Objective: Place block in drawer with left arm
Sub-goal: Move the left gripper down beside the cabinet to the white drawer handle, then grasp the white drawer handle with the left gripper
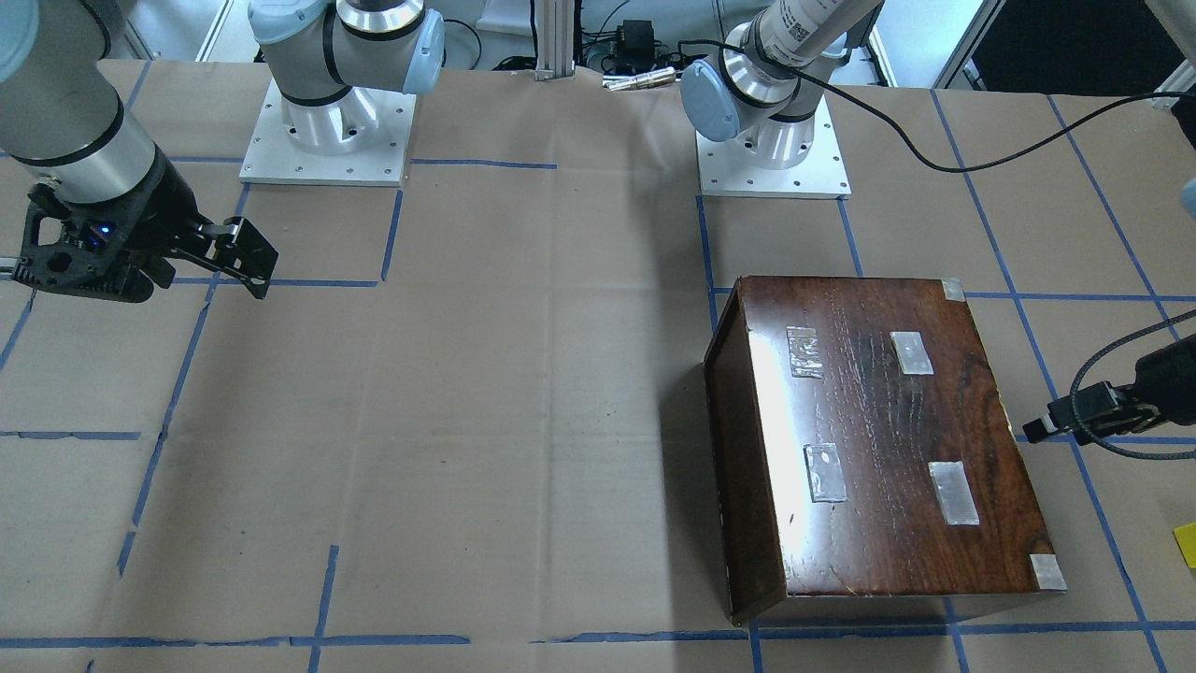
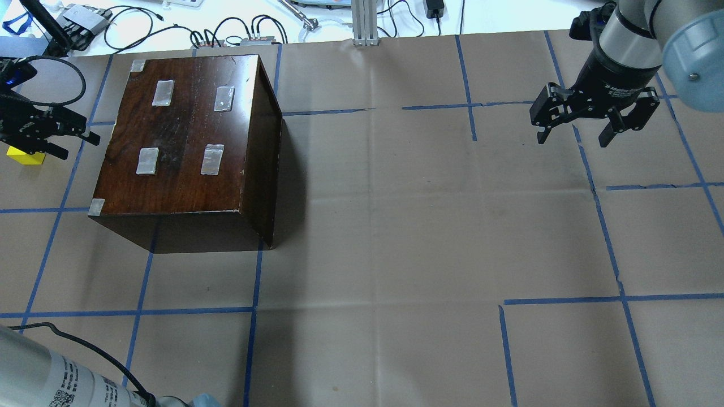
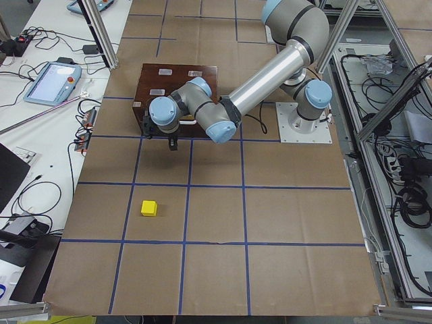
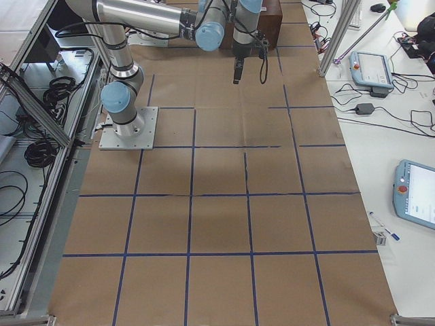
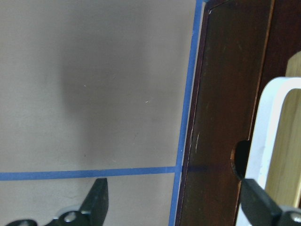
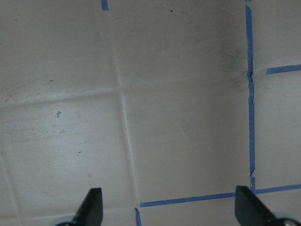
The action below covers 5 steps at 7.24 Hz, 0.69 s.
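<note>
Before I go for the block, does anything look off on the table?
Nothing spilled or broken. The only oddity: the cabinet carries four tape patches on top, plus taped corners. The block sits flat on the paper, apart from the cabinet.

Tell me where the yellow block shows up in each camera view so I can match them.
Front-facing: block cut by the right edge, right of the cabinet.
Overhead: block at the far left edge, left of the cabinet.
Exterior left: block lower left of centre, nearer than the cabinet.
Exterior right: not in view.
Left wrist: not in view.
Right wrist: not in view.
Shared landmark: the dark cabinet.
</note>
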Tool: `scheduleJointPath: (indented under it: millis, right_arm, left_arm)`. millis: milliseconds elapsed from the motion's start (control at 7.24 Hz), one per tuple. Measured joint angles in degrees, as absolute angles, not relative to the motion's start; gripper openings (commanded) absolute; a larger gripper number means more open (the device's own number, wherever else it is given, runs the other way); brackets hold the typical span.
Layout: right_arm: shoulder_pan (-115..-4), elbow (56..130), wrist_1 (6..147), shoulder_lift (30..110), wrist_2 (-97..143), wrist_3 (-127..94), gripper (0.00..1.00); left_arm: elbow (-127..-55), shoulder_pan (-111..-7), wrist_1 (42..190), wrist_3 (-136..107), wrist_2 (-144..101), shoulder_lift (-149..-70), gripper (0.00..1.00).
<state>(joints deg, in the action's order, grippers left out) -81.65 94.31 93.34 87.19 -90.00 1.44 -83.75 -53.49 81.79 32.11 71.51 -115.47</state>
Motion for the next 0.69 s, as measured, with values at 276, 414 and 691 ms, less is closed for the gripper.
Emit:
scheduleJointPath:
  millis: [276,414,691]
  right_arm:
    - [-81.65,94.31,93.34,87.19,-90.0,1.41,1.0]
    - [-81.65,94.31,93.34,87.19,-90.0,1.41,1.0]
    - [-81.65,94.31,93.34,87.19,-90.0,1.41,1.0]
  left_arm:
    - [-84.36,-53.82,81.77,32.16,70.04,-115.0,0.99]
    - [-84.75,-54.08,81.77,32.16,69.89,-114.81,0.99]
    - [-85.32,-54.51,81.79,32.17,69.92,-114.86,0.99]
